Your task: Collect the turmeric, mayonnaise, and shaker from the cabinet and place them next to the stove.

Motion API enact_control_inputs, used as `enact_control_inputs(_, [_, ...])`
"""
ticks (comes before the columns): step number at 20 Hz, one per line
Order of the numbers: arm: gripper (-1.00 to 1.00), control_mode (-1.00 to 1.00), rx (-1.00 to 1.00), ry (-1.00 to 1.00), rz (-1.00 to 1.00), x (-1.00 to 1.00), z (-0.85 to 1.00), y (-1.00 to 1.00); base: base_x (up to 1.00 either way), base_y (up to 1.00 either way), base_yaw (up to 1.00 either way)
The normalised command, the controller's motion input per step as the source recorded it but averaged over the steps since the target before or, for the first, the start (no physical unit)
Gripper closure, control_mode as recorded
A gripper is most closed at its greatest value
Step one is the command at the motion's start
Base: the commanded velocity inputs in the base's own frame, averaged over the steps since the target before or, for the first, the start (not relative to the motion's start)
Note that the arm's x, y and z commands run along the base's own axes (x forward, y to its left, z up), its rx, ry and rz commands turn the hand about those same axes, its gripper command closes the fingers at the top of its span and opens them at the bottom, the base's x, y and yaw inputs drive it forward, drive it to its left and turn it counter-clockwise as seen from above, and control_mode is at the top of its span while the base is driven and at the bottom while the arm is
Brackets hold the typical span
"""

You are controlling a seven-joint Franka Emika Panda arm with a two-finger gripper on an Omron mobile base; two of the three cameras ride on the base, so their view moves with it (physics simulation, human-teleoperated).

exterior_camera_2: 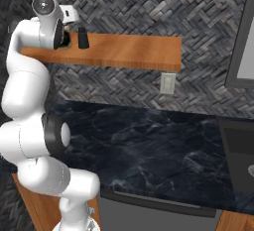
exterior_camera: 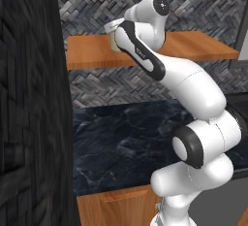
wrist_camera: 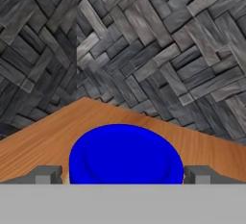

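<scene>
the jaws stand wide, one tip each side of the mayonnaise (wrist_camera: 126, 153), which sits on the cabinet (exterior_camera_2: 124, 51) ungripped. the shaker (exterior_camera_2: 83, 37) stands just beside them. nothing lies on the dark surface (exterior_camera_2: 149, 145) yet; all three remain to move.

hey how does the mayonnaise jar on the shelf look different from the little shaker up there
The mayonnaise carries a bright blue, broad, flat round lid; the shaker is dark grey-black all over. The shaker tapers to a narrow top, while the mayonnaise looks wide and squat. The open gripper has a fingertip on either side of the mayonnaise lid; the shaker stands apart from it. Both stand upright on the orange-brown cabinet shelf.
</scene>
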Motion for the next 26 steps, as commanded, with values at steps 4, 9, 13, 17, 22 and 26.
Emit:
enact_control_inputs(4, [-1.0,-1.0,0.0,0.06,0.0,0.17,0.0,0.0,0.0,0.0,0.0])
enact_control_inputs(9, [1.0,-1.0,-0.02,0.06,0.0,0.16,0.0,0.02,0.0,0.0,0.0])
enact_control_inputs(13, [1.0,-1.0,-0.03,0.04,0.0,0.09,-0.04,0.02,0.0,0.0,0.0])
enact_control_inputs(17, [1.0,-1.0,-0.04,0.01,0.0,0.01,-0.05,0.07,0.0,0.0,0.0])
enact_control_inputs(22, [1.0,-1.0,-0.01,0.0,0.0,0.0,-0.06,0.03,0.0,0.0,0.0])
enact_control_inputs(26, [1.0,-1.0,0.0,0.0,0.0,-0.05,-0.01,0.0,0.0,0.0,0.0])
